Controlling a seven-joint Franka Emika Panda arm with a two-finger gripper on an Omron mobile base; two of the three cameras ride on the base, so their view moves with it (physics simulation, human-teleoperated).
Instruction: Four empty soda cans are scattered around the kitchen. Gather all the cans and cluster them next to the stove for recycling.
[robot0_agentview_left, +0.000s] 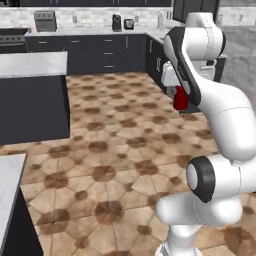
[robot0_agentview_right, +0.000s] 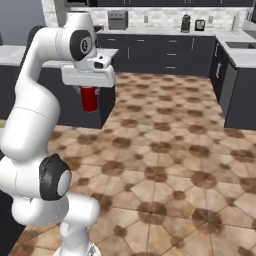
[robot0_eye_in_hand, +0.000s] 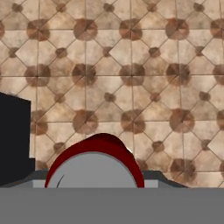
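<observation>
End effector (robot0_agentview_right: 89, 95) is clamped on a red soda can (robot0_agentview_right: 89, 99), held upright below the white hand and carried in the air over the tile floor (robot0_agentview_right: 165, 150), not resting on any counter. In the left base view the same can (robot0_agentview_left: 180, 98) shows half hidden behind the forearm. In the hand view the can's grey top with its red rim (robot0_eye_in_hand: 94, 168) sits right at the fingertips, floor pattern beyond it.

Step in hand, as I judge it: transport of one can toward the stove. The stove (robot0_agentview_left: 12, 41) shows at the far left back, by the back counter (robot0_agentview_left: 90, 31), well apart from the can. An island counter (robot0_agentview_right: 55, 56) with dark sides stands just behind the hand in the right base view.

To do it well:
- keep the can vertical and the clamp firm while the base drives
- keep the hand clear of the island counter corner
- set the can down on the counter edge next to the stove, not on the cooktop
- let go only once the can base is seated, leaving room for the others

Other cans: none visible that I can tell.
</observation>
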